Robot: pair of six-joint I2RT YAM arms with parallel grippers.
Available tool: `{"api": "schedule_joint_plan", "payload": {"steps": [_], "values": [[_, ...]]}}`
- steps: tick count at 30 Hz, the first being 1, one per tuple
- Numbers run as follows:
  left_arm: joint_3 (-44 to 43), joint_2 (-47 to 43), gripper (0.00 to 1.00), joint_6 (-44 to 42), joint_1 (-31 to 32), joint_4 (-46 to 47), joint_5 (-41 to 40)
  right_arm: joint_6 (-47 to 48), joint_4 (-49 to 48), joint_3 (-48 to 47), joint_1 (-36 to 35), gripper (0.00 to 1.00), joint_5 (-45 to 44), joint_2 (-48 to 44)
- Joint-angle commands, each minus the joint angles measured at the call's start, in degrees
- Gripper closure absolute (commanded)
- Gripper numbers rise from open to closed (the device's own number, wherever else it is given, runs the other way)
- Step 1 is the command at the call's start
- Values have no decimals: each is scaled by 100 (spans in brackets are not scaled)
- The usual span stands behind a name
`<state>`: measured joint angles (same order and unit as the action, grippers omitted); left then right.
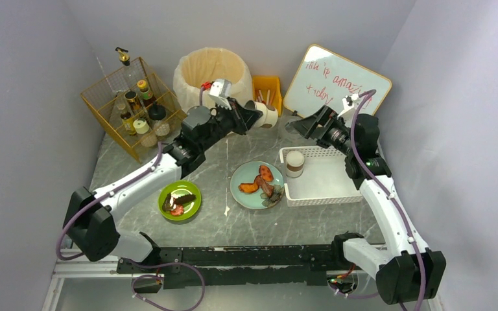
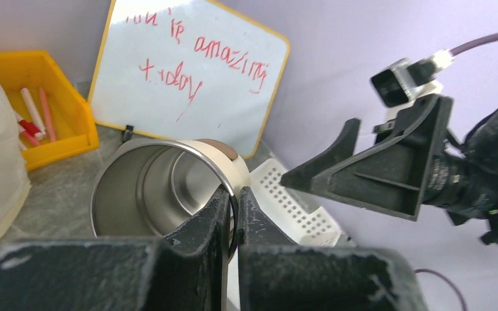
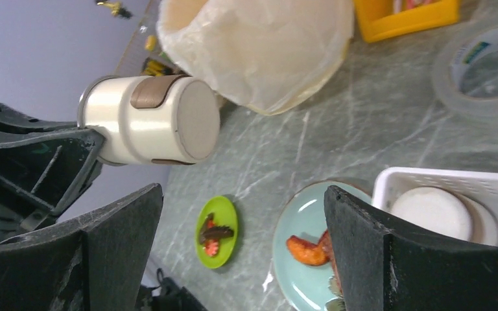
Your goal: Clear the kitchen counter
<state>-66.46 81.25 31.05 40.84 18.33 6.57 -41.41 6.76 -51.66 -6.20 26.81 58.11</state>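
Observation:
My left gripper point(image 1: 254, 111) is shut on the rim of a cream steel mug point(image 1: 267, 115), held on its side above the grey marble kitchen counter point(image 1: 233, 227). In the left wrist view one finger is inside the mug point(image 2: 149, 188) and one outside, at the gripper point(image 2: 235, 194). My right gripper point(image 1: 296, 125) is open and empty, facing the mug from the right with a gap between them. The right wrist view shows the mug point(image 3: 149, 120) with its brown band, up and left of the open gripper point(image 3: 243, 191).
A white slatted basket point(image 1: 327, 184) holds a lidded cup point(image 1: 295, 163). On the counter are a teal plate point(image 1: 246, 194) with food scraps and a green plate point(image 1: 194, 208). At the back: a wire rack point(image 1: 130, 107), lined bin point(image 1: 211, 74), yellow tray point(image 1: 269, 91), whiteboard point(image 1: 334, 81) and a tape roll point(image 3: 486, 65).

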Motion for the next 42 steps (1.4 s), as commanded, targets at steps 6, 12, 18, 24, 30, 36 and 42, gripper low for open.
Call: {"api": "schedule_joint_plan", "payload": {"steps": [6, 12, 18, 24, 30, 36, 42], "values": [[694, -543, 95, 1087, -6, 1889, 223, -759, -1580, -13, 37, 0, 1034, -195], [749, -312, 95, 1715, -6, 2647, 906, -1030, -2103, -50, 36, 0, 1240, -323], [817, 52, 95, 2448, -32, 3653, 1524, -1094, -2222, -81, 33, 0, 1272, -381], [789, 394, 95, 2963, -48, 4507, 1942, -1306, -2652, 12, 35, 0, 1485, -321], [791, 469, 95, 3163, -52, 4939, 2049, -1343, -2759, 53, 37, 0, 1574, -317], [832, 270, 95, 3123, -94, 4899, 1994, -1275, -2672, 87, 40, 2, 1585, -305], [881, 177, 95, 3145, -135, 4883, 1953, -1390, -2967, 162, 35, 9, 1765, -291]]}}
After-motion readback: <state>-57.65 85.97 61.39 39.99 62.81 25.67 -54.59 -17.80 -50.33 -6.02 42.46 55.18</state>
